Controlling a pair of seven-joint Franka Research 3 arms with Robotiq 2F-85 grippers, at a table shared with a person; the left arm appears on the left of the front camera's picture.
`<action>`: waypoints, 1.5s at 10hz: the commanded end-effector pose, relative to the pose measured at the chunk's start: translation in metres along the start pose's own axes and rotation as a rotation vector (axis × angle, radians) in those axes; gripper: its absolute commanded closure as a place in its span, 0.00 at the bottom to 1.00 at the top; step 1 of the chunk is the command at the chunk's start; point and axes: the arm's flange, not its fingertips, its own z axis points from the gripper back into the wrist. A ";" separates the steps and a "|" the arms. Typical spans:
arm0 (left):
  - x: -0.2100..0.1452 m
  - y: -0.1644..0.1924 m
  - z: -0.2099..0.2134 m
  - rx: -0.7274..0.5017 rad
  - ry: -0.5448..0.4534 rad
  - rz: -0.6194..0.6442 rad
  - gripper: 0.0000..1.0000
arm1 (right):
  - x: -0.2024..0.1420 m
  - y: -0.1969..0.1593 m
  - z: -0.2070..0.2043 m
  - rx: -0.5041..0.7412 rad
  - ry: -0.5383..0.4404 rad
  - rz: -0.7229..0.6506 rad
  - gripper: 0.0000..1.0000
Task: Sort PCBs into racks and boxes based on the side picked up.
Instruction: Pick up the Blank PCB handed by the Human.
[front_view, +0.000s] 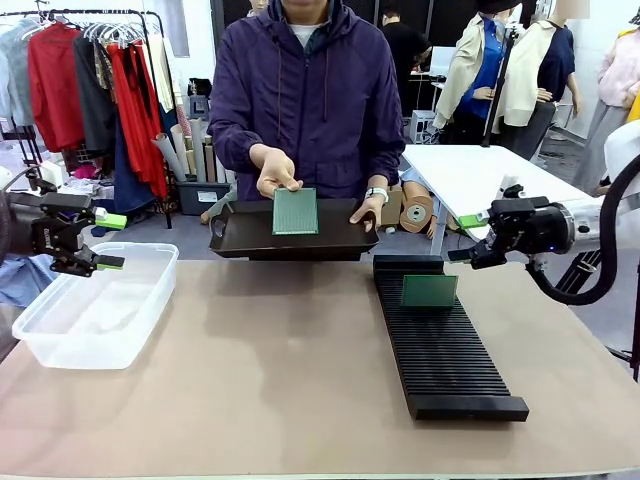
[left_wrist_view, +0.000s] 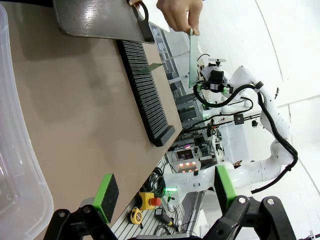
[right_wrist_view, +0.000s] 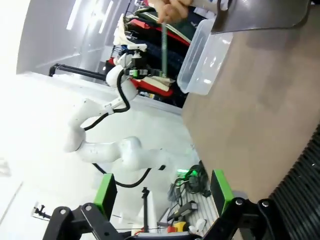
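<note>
Front: PCB (front_view: 295, 211) pinched in hand (front_view: 277, 170) above tray (front_view: 250, 240); second PCB (front_view: 429, 290) upright in rack (front_view: 440, 350). Left gripper (front_view: 110, 241) by box (front_view: 95, 305), right gripper (front_view: 465, 238) near rack's far end, jaws wide, empty.
Left wrist: wide jaws, box alongside.
Right wrist: wide jaws, held PCB edge-on.

The held PCB (front_view: 295, 211) shows a finely dotted light green face; the slotted PCB (front_view: 429, 290) is green too. The rack (front_view: 445, 350) is ribbed black, the tray (front_view: 240, 240) smooth black, the tub (front_view: 62, 347) clear, the table (front_view: 250, 400) tan, the jacket (front_view: 310, 90) purple; the left gripper (front_view: 110, 241) and right gripper (front_view: 466, 238) are black with green pads
</note>
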 end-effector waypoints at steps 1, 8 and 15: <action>-0.001 -0.002 0.001 -0.002 0.004 -0.003 0.00 | -0.009 0.009 0.005 0.060 -0.010 0.009 0.00; -0.001 -0.002 0.001 -0.002 0.004 -0.003 0.00 | -0.006 0.007 0.004 0.053 0.005 0.001 0.00; 0.038 0.012 -0.028 -0.072 0.018 -0.033 0.00 | -0.006 0.007 0.004 0.053 0.005 0.001 0.00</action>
